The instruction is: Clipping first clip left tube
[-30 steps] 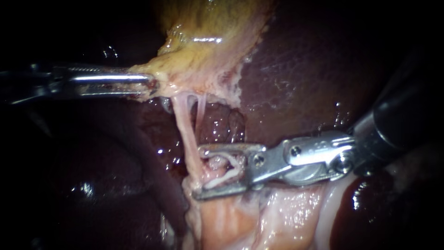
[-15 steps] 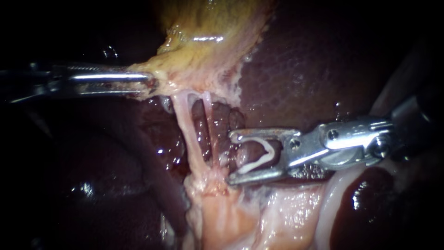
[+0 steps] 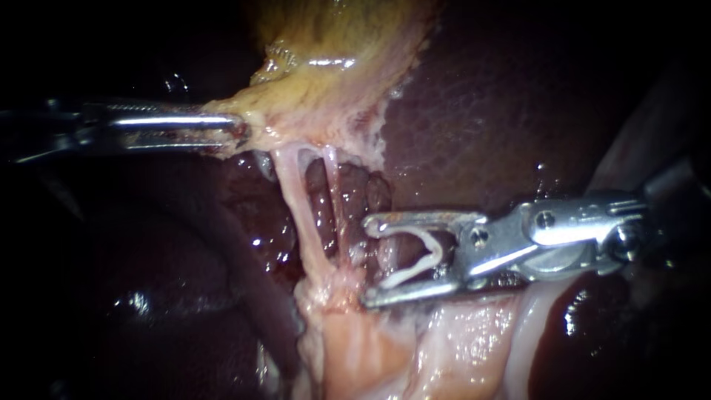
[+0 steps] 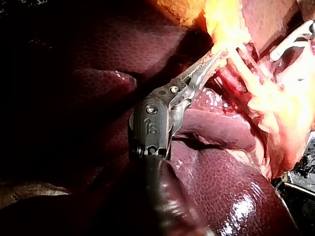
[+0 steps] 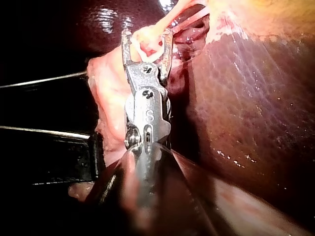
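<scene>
My left instrument [image 3: 235, 132] comes in from the left, its jaws shut on the yellowish lower edge of the gallbladder [image 3: 333, 67] and holding it taut; the left wrist view shows the same grip [image 4: 214, 59]. Two pale tubes run down from the gallbladder: the thicker left tube [image 3: 296, 207] and a thinner right tube [image 3: 333, 196]. My right instrument [image 3: 368, 261] stands just right of both tubes. Its jaws are wide apart and hold a white clip [image 3: 422, 255] between them. No tube lies inside the clip. In the right wrist view the clip [image 5: 147, 53] sits short of the tubes.
Dark red liver [image 3: 489, 111] fills the background to the right and behind the tubes. Pale pink fatty tissue [image 3: 385, 348] lies under the right instrument's jaws. A dark fold of liver [image 3: 244, 274] runs left of the tubes.
The right instrument has drawn back to the right with its clip, off the tubes' lower end. Both tubes now show in full. The left instrument has held still.
</scene>
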Controlling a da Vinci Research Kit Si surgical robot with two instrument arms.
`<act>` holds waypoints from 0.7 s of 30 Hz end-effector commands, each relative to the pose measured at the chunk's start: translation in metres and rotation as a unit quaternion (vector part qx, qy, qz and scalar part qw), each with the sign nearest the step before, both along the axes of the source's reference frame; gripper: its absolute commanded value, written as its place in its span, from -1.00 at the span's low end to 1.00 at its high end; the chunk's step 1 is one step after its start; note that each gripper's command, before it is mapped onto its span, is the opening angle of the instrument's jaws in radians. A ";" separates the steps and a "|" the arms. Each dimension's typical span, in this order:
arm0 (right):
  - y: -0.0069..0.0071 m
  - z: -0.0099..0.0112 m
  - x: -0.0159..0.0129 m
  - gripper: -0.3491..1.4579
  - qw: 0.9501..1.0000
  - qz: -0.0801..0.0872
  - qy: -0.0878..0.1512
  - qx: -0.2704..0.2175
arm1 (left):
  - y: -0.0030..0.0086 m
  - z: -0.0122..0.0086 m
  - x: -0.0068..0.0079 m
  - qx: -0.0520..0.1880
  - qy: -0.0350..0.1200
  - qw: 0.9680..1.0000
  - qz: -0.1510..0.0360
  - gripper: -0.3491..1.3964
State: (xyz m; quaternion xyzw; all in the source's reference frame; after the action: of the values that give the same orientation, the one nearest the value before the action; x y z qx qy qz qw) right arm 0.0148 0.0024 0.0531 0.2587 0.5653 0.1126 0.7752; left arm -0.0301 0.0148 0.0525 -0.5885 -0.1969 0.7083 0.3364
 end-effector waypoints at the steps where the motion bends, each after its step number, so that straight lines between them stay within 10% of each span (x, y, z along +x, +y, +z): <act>1: -0.0003 0.0002 0.0004 -0.06 1.000 0.001 0.000 0.003 | 0.0000 -0.0001 0.0000 0.000 0.000 1.000 0.000 -1.00; 21: -0.0014 0.0072 0.0034 -0.07 0.999 0.008 -0.009 0.034 | -0.0002 -0.0006 0.0000 0.000 0.001 1.000 -0.001 -1.00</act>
State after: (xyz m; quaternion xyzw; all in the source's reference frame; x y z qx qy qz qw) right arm 0.0182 0.0010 0.0605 0.2799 0.5555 0.1407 0.7703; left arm -0.0301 0.0146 0.0519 -0.5882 -0.1964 0.7082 0.3375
